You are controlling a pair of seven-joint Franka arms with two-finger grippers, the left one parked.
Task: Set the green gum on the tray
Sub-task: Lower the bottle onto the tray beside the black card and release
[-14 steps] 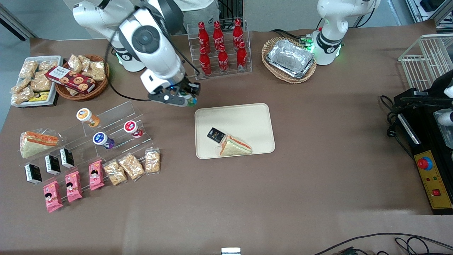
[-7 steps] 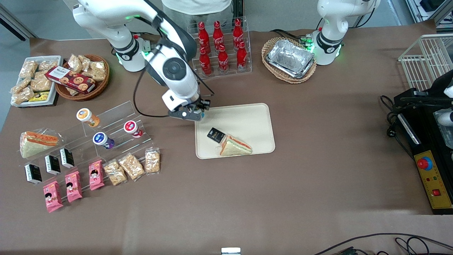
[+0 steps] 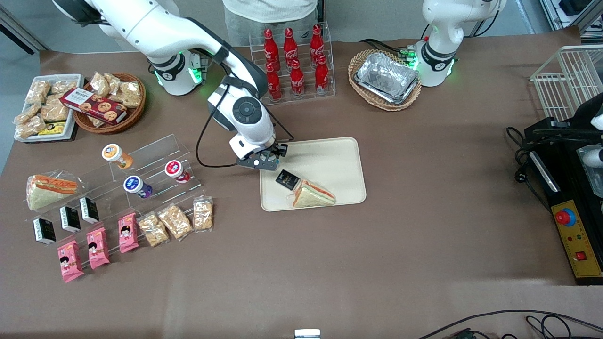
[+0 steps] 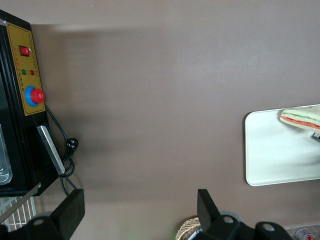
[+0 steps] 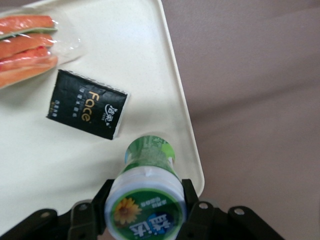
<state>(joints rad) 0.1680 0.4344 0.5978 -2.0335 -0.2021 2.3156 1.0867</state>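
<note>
My right gripper (image 3: 269, 162) is shut on the green gum (image 5: 145, 192), a small green bottle with a white-rimmed lid and a sunflower label. It holds the bottle lid-up, its base low over the cream-beige tray (image 3: 330, 155) near the tray's edge toward the working arm's end; I cannot tell whether the base touches. In the front view the bottle is almost hidden by the gripper. On the tray lie a black packet (image 3: 287, 179) and a wrapped sandwich (image 3: 313, 194), both also in the wrist view: the packet (image 5: 89, 111) and the sandwich (image 5: 27, 40).
A clear stepped rack (image 3: 141, 174) holds an orange gum bottle (image 3: 116, 156), a purple one (image 3: 137, 186) and a red one (image 3: 177, 171). Cola bottles (image 3: 294, 63) and a basket with foil trays (image 3: 385, 77) stand farther from the camera. Snack packets (image 3: 174, 221) lie nearer.
My gripper has carried the green gum from above the bare table onto the tray's edge and has come lower, close to the black packet.
</note>
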